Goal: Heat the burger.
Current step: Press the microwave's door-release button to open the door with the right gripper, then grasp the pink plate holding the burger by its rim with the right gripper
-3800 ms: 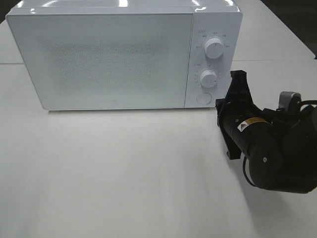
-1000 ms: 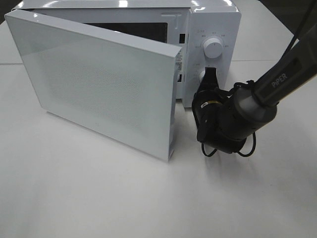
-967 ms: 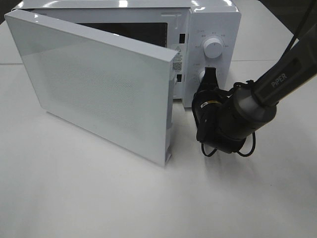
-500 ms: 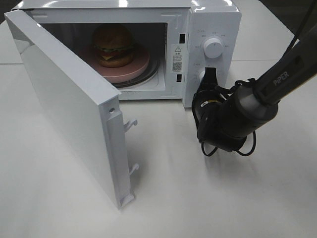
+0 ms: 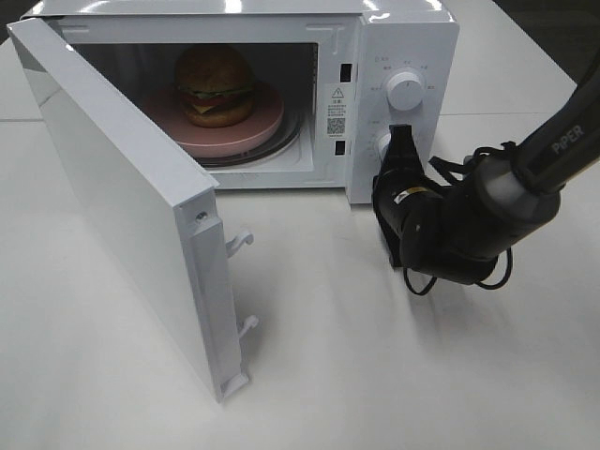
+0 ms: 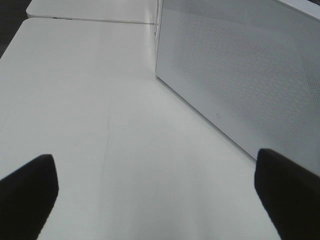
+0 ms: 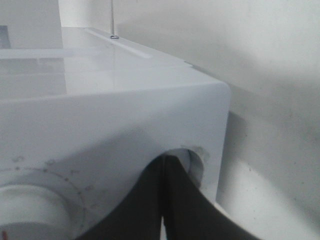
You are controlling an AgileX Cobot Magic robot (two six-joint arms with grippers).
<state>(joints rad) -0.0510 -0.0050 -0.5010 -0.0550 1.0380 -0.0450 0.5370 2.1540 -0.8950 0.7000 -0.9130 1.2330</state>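
Exterior high, burger [image 5: 214,82] on plate [image 5: 265,128] in open microwave [image 5: 412,42], R gripper [image 5: 401,139] closed, L gripper [image 6: 156,195] wide

I count 1 microwave [image 5: 403,37] on the tabletop [image 5: 375,375], and it has 1 door [image 5: 122,197], which carries 2 latch hooks [image 5: 240,241] on its edge. Inside I see 1 burger [image 5: 215,82] and 1 pink plate [image 5: 253,127]. On the front I count 2 dials [image 5: 404,89] and 1 warning sticker [image 5: 335,108]. Of my own I count 2: 1 left hand [image 6: 157,195], 1 right hand [image 5: 401,141].
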